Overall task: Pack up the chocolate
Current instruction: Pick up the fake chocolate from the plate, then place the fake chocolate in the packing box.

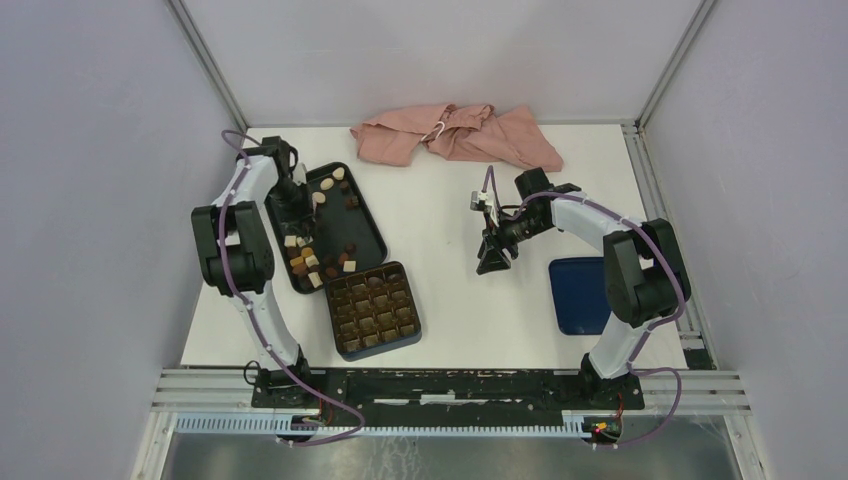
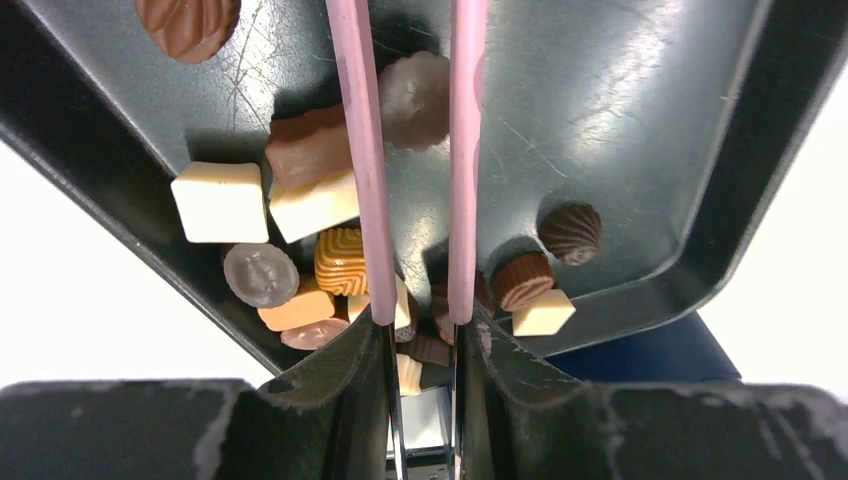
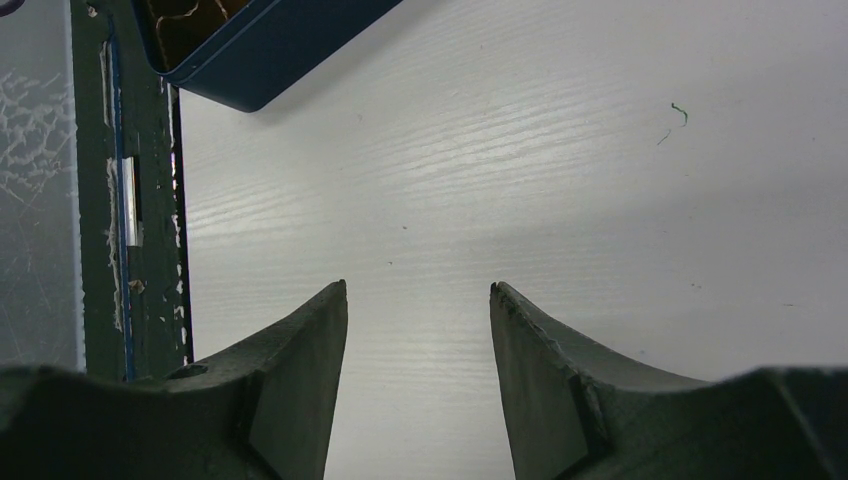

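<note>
Tray [image 1: 366,226]: holds the loose chocolate [image 2: 220,202].
Box [image 1: 378,349]: just beside the tray; cells too small to tell, probably mostly unfilled.
Left gripper [image 2: 410,200]: over the tray's pile, fingers narrowed; grip unclear.
Right gripper [image 3: 418,330]: spread, empty.
Progress: likely early.

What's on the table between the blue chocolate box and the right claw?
Nothing: the top view shows bare white table between the box and the right gripper.
</note>
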`<state>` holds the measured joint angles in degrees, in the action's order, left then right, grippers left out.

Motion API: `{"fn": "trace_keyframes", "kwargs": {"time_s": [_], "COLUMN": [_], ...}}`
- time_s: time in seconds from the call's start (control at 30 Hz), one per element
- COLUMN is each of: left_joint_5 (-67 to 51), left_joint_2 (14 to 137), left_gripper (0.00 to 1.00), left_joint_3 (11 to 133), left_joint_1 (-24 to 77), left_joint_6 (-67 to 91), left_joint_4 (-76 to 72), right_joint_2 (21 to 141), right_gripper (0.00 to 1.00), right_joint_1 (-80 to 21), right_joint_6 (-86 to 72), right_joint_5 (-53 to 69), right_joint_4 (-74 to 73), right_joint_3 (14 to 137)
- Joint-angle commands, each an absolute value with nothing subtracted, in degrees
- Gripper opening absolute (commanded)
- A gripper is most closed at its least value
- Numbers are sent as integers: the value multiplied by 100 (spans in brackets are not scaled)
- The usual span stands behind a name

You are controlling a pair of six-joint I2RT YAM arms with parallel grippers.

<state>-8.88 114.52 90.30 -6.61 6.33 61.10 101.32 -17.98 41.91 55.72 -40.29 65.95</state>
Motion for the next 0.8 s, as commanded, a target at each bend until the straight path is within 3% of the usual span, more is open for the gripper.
{"fn": "trace_keyframes", "kwargs": {"time_s": [0.0, 0.2, 0.53, 0.77], "left_joint_5": [-1278, -1610, -3142, -2209], "left_joint_2": [10588, 9944, 7642, 6335], "left_gripper": [2, 2, 2, 2], "left_joint_3": [8856, 8235, 6749, 6308], "left_joint_1": [-640, -579, 220, 1647], "left_joint_6": [569, 651, 1389, 2638], "left_joint_4": [5882, 5690, 5477, 5883], "right_joint_2": [10187, 10178, 10108, 10071], "right_gripper": [60, 60, 61, 61], "right_joint_1": [-1776, -1781, -1777, -1782], "right_joint_6": [4329, 4333, 4412, 4421], "right_joint_5": [5766, 5774, 5897, 5906], "right_joint_4": [-4071, -4081, -4146, -4148], "right_joint_3": [6838, 6843, 6842, 6834]}}
